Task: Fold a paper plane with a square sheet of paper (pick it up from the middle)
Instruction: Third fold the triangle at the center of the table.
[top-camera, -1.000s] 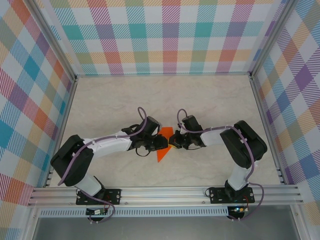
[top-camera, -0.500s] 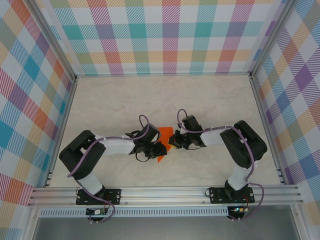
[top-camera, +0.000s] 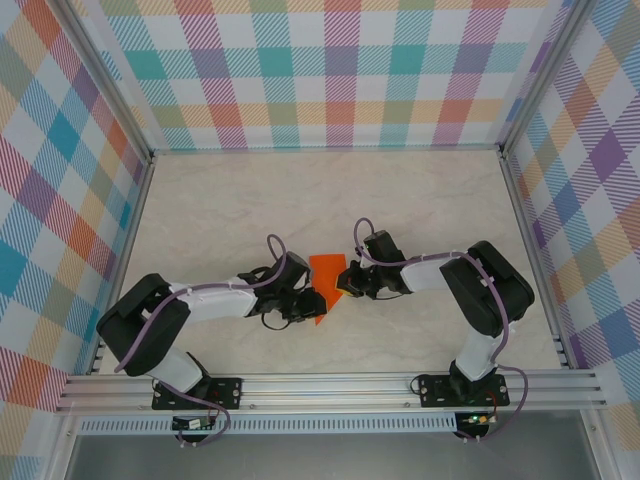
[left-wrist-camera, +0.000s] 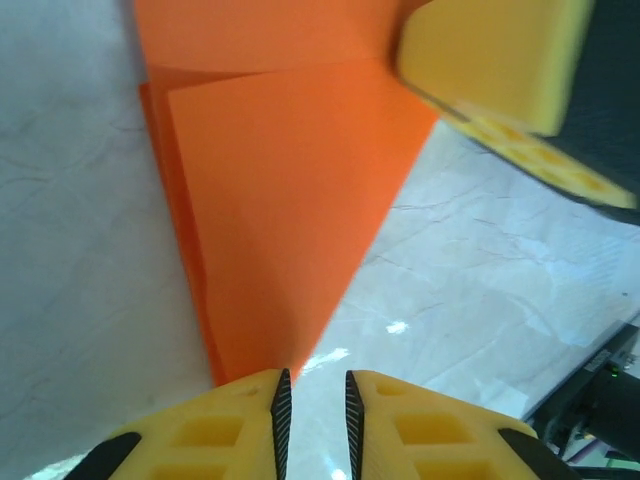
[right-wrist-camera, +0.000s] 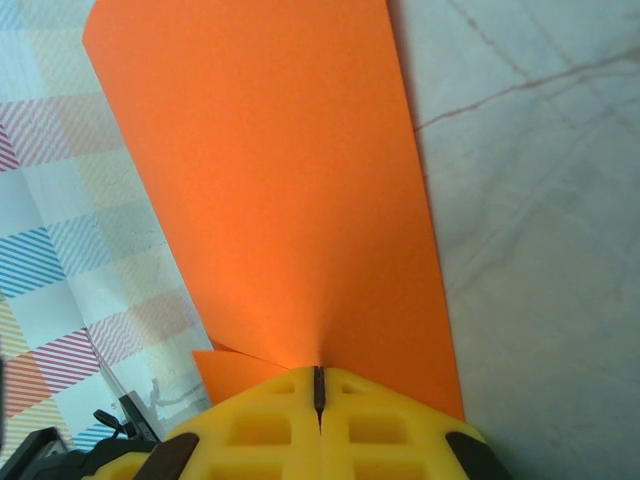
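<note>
Top: left gripper (top-camera: 303, 308) has slid nearward along the plane (top-camera: 327, 275) to its nose. Right gripper (top-camera: 345, 285) is unmoved at mid-table. We judge this a crease pass. Long axis runs far-to-near, nose nearward.

Left wrist: jaws a narrow slit, nothing between them, nose just beside.

Right wrist: jaws pinched shut on the plane's edge.

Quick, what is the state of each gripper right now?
Left gripper: open by a narrow gap, nothing between the fingers, at the tip of the paper plane.
Right gripper: closed, pinching the paper plane.
</note>
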